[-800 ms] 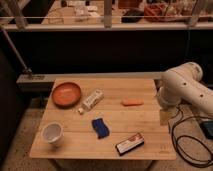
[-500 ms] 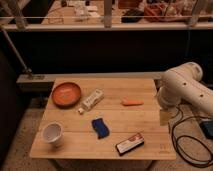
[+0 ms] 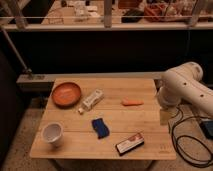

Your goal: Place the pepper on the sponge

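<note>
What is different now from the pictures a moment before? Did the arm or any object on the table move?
Nothing has visibly changed. The tool is at the right edge of the table, as before, away from the pepper. The pepper and the sponge lie apart on the table, where they were.

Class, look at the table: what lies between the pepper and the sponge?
Nothing but bare wooden table separates the pepper from the sponge, seen in the camera view. The gripper hangs at the table edge past the pepper.
</note>
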Tool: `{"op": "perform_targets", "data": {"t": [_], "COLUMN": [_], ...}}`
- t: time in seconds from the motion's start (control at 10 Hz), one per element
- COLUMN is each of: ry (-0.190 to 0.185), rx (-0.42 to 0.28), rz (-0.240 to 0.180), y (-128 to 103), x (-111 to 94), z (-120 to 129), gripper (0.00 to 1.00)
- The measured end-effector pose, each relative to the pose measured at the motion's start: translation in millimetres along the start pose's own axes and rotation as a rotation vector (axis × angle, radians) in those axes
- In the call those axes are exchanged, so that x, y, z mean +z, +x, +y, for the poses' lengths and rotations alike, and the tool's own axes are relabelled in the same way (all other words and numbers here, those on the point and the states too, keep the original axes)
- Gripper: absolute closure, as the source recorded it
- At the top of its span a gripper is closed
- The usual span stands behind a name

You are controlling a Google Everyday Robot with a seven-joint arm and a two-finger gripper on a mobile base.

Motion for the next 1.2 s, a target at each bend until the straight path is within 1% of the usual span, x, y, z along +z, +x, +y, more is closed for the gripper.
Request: {"op": "perform_targets", "data": {"t": [0.3,0.5,0.8,1.0,1.2], "ry": [0.027,0.041,0.062,0.076,0.093], "rx": [-0.029,-0.034,-0.064,-0.074,-0.092], "rz": [-0.014,-0.021,-0.042,-0.051,-0.069], "y": [-22.8,-23.4,-37.2,-40.6,-47.6], "x": [3.9,5.3,12.0,13.4,17.8], "z": [-14.5,-17.8,-32.0,-38.2,-49.5], "gripper": [0.20,0.20,0.20,0.20,0.20]}}
